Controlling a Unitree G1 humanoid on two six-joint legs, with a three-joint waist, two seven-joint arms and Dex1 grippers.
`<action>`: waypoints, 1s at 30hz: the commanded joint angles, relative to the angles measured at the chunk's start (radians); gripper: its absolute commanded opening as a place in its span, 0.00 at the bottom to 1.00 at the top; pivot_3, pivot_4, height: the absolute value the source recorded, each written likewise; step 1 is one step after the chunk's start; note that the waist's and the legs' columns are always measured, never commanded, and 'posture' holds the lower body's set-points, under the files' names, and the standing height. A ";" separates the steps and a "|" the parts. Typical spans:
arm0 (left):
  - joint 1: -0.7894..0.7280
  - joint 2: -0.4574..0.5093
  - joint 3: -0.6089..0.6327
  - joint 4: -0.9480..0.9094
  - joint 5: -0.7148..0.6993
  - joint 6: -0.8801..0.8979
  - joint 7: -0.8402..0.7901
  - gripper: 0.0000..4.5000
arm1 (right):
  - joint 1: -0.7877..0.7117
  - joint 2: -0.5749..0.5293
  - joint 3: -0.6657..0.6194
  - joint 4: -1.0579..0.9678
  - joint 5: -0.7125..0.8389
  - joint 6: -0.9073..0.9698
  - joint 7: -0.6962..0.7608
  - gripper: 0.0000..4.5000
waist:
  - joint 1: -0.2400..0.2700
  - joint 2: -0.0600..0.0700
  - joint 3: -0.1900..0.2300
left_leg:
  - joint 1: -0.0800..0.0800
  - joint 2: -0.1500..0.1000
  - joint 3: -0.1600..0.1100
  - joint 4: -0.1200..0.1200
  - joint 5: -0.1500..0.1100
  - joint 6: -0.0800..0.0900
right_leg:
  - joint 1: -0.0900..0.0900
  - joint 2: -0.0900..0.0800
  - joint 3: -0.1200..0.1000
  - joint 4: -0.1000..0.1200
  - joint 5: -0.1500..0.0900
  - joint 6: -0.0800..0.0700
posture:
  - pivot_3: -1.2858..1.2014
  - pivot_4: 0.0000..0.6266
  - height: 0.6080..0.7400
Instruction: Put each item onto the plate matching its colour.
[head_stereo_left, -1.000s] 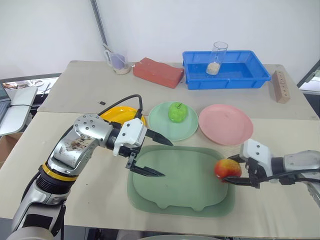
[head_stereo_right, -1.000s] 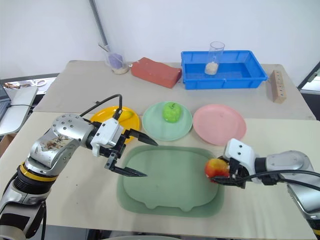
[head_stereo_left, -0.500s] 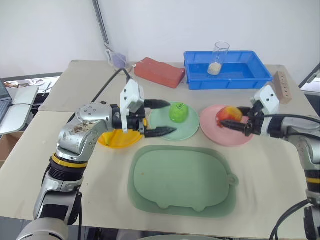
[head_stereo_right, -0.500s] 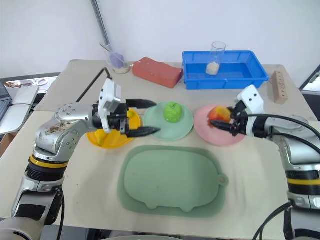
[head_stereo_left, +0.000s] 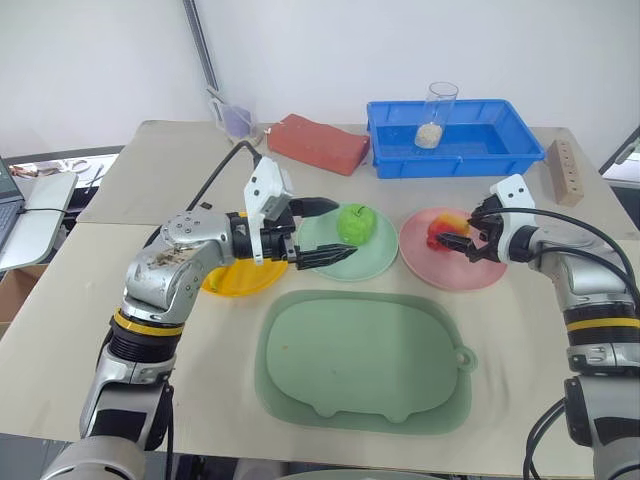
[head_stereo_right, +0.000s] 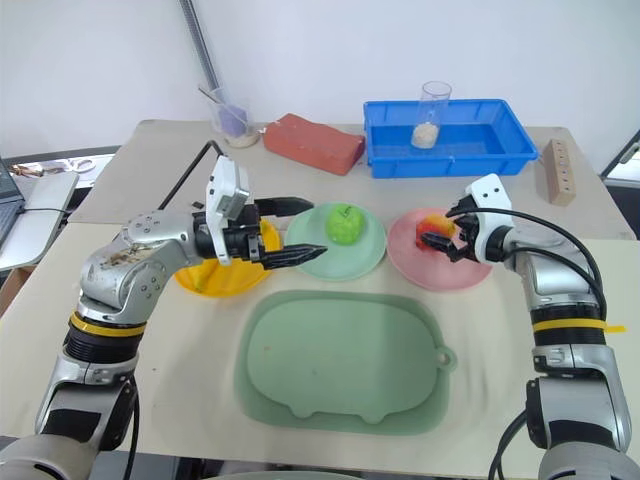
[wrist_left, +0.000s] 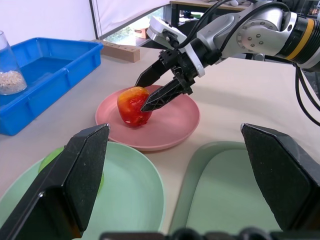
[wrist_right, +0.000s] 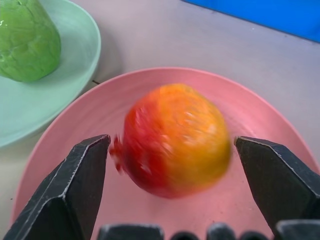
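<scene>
The red-and-yellow apple (head_stereo_left: 443, 233) lies on the pink plate (head_stereo_left: 450, 268). My right gripper (head_stereo_left: 463, 232) is open around it, and a gap shows between each finger (wrist_right: 75, 190) and the fruit. A green apple (head_stereo_left: 355, 223) sits on the mint green plate (head_stereo_left: 372, 262). My left gripper (head_stereo_left: 345, 228) hovers open over that plate's left edge, just beside the green apple, with nothing between its fingers (wrist_left: 82, 165). The left hand covers much of the yellow plate (head_stereo_left: 240, 282). The banana is hidden behind that hand.
A large dull-green tray (head_stereo_left: 360, 365) lies in front of the plates. At the back stand a blue bin (head_stereo_left: 470, 150) with a glass jar (head_stereo_left: 437, 115) in it, a red brick (head_stereo_left: 315, 143), a cup (head_stereo_left: 235, 122) and a wooden block (head_stereo_left: 563, 172).
My right gripper carried the red-and-yellow apple from the tray's right edge to the pink plate and opened, letting it go. My left gripper rose from over the tray to beside the green apple.
</scene>
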 joint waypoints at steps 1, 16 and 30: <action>-0.002 0.027 0.073 -0.028 -0.033 0.021 0.029 1.00 | 0.036 -0.051 -0.091 -0.145 0.048 0.024 0.012 1.00 | 0.002 0.001 0.000 | 0.000 0.000 0.000 0.000 0.000 0.000 | 0.000 0.000 0.000 0.000 0.000 0.000 | 0.52 0.24 1.00; 0.072 0.160 0.520 0.634 0.296 -0.402 0.738 1.00 | 0.338 0.042 -0.464 -0.174 -0.065 -0.310 -0.477 1.00 | -0.010 -0.001 -0.002 | 0.003 0.000 0.001 -0.003 0.000 0.000 | -0.001 -0.001 0.002 0.000 0.000 0.000 | 0.52 0.24 1.00; 0.207 0.098 0.578 0.831 0.269 -0.555 0.793 1.00 | 0.316 0.107 -0.464 0.105 -0.093 -0.541 -0.673 1.00 | -0.004 -0.006 -0.002 | 0.006 0.000 0.001 -0.005 0.001 -0.002 | -0.001 -0.002 0.000 0.000 0.000 0.000 | 0.52 0.24 1.00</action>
